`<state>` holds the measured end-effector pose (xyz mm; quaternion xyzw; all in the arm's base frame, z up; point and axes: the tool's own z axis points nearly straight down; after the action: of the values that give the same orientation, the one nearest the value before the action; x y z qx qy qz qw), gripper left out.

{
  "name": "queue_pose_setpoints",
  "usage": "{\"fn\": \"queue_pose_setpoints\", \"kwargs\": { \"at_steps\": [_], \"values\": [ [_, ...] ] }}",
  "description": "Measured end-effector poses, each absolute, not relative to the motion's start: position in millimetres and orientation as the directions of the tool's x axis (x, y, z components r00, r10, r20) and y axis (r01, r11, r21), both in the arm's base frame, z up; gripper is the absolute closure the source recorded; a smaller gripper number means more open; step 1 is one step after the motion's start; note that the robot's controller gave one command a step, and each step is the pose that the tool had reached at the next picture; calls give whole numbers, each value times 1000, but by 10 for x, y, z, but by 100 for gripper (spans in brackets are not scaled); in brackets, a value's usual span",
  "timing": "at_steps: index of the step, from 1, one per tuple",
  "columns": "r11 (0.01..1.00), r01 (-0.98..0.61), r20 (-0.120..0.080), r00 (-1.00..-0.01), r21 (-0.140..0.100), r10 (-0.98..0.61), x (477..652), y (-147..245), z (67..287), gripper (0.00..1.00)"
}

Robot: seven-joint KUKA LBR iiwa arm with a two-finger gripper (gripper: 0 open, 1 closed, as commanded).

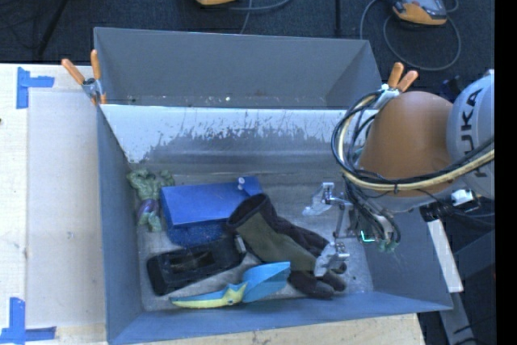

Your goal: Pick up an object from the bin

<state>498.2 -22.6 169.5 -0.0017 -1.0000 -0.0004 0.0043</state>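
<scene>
One dark olive glove [271, 232] in bin [242, 93], long axis diagonal, cuff upper left, fingers lower right, gripper [329, 226] over finger end, claw spread wide, blue box [202, 202] beside cuff.

The KUKA arm [478, 133] reaches in over the right rim of the grey bin [234, 77], its wrist capped by a rounded orange cover [408, 137] looped with black and yellow cables [349, 143]. Below the cover the gripper [330, 226] hangs low over the right side of the bin's floor, its two metal fingers [325, 196] spread apart, one toward the bin's back wall, the other toward its front.
</scene>
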Motion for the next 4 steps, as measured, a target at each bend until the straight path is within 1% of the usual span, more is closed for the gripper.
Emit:
{"fn": "queue_pose_setpoints", "kwargs": {
  "at_steps": [1,2,3,4],
  "values": [
    [1000,3,2,-1000,0,3,4999,-225,1725,0],
    [993,121,-17,-993,3,121,5096,-196,813,100],
    [993,121,-17,-993,2,121,5096,-196,813,100],
    [994,113,5,-994,0,113,5080,-189,1036,100]
  ]
}}
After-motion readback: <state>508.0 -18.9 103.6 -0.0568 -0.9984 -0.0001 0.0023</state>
